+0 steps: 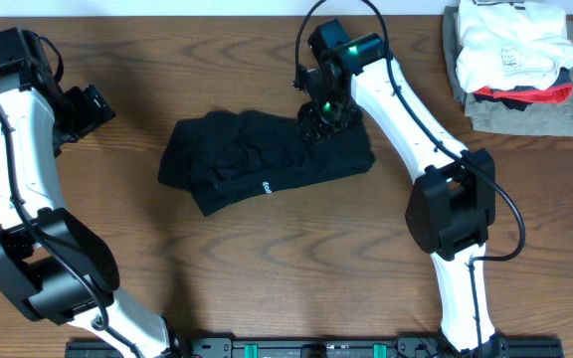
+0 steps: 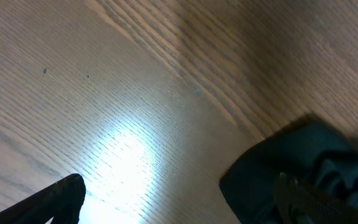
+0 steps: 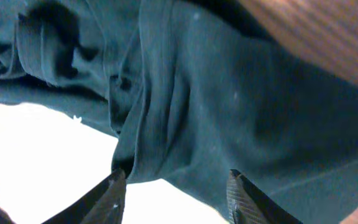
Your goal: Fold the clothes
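Right gripper (image 1: pixel 318 119): held above the right end of the black T-shirt (image 1: pixel 267 159), its fingers (image 3: pixel 112 194) parted. A folded edge of the cloth lies just beyond the tips, and nothing is pinched between them.
Left gripper (image 1: pixel 90 107): spread wide and holding nothing, off to the left of the shirt and apart from it. Its wrist view shows one dark finger (image 2: pixel 58 199) over bare wood.
Bench (image 1: pixel 267 278): brown wood grain, with a bright patch of glare under the left gripper.
Black T-shirt: in the middle of the bench between the two arms, bunched into a rough slanted lump. The left end is rumpled and the right end is flatter, under the right gripper.
White print (image 1: pixel 266 185): small, on the near edge of the shirt and too small to read.
Shirt's left end: its dark corner reaches into the lower right of the left wrist view, lying flat on the wood.
Far right corner: a stack of other clothes well apart from the shirt. A white garment with a grey print (image 1: pixel 510 45) is on top, with a red layer (image 1: pixel 525 95) beneath it and a grey folded garment (image 1: pixel 525 117) at the bottom.
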Robot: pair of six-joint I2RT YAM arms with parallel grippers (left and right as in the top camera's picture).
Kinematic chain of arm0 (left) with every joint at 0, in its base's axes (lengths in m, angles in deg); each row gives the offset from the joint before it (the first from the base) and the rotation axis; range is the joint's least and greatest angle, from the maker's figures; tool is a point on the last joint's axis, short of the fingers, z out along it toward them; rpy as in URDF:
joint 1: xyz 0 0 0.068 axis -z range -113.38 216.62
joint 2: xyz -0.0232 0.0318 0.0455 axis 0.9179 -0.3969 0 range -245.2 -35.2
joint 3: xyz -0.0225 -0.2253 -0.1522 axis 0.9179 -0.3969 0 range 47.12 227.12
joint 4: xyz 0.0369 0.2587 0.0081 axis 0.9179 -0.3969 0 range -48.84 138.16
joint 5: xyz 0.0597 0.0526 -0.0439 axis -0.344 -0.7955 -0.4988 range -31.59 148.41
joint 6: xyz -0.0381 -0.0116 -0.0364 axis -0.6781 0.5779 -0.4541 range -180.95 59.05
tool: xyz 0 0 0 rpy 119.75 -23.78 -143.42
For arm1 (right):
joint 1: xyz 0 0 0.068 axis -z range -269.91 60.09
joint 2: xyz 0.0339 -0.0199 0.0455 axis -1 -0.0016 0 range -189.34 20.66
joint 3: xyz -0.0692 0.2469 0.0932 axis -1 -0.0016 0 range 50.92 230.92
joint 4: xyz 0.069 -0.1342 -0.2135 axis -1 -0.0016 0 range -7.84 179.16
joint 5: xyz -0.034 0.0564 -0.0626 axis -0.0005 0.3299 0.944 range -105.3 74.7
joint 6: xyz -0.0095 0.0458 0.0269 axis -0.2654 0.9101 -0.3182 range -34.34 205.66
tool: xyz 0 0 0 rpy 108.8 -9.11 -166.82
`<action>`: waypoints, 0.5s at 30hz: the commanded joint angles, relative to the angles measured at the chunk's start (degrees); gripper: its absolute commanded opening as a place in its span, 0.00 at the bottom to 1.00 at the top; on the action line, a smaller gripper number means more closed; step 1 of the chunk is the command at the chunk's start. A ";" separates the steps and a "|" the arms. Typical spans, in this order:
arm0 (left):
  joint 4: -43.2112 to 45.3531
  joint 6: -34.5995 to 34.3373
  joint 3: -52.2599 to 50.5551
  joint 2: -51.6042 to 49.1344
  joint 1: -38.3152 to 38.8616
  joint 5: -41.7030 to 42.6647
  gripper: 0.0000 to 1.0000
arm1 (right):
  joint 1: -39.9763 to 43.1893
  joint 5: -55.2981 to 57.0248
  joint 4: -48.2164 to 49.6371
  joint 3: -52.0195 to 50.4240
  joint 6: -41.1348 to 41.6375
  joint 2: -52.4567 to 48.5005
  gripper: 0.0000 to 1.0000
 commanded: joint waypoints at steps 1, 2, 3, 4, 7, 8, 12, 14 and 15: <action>-0.07 -0.13 -0.42 -0.24 -0.09 -0.70 0.98 | -1.01 -0.59 -0.59 0.94 0.66 -0.02 0.45; -0.02 -0.15 -0.42 -0.24 -0.09 -0.68 0.98 | -1.36 -0.61 -0.52 0.81 0.66 -0.02 0.41; 0.09 -0.15 -0.42 -0.24 -0.09 -0.68 0.98 | -1.84 -0.55 -0.15 0.46 0.66 -0.02 0.35; 0.11 -0.15 -0.42 -0.24 -0.09 -0.68 0.98 | -2.29 -0.39 0.46 -0.07 0.74 -0.02 0.24; 0.11 -0.13 -0.42 -0.26 -0.09 -0.68 0.98 | -3.72 -0.42 2.80 -2.91 1.99 -0.02 0.01; 0.11 -0.15 -0.42 -0.26 -0.09 -0.68 0.98 | -4.09 -0.44 3.45 -3.91 2.25 -0.02 0.01; 0.11 -0.13 -0.42 -0.26 -0.09 -0.68 0.98 | -5.51 -2.82 6.82 -8.68 2.99 -0.02 0.01; 0.15 -0.15 -0.42 -0.31 -0.09 -0.68 0.98 | -6.12 -4.74 8.57 -10.51 2.97 -0.02 0.01; 0.17 -0.15 -0.42 -0.33 -0.09 -0.68 0.98 | -6.49 -5.51 9.33 -11.15 2.97 -0.02 0.01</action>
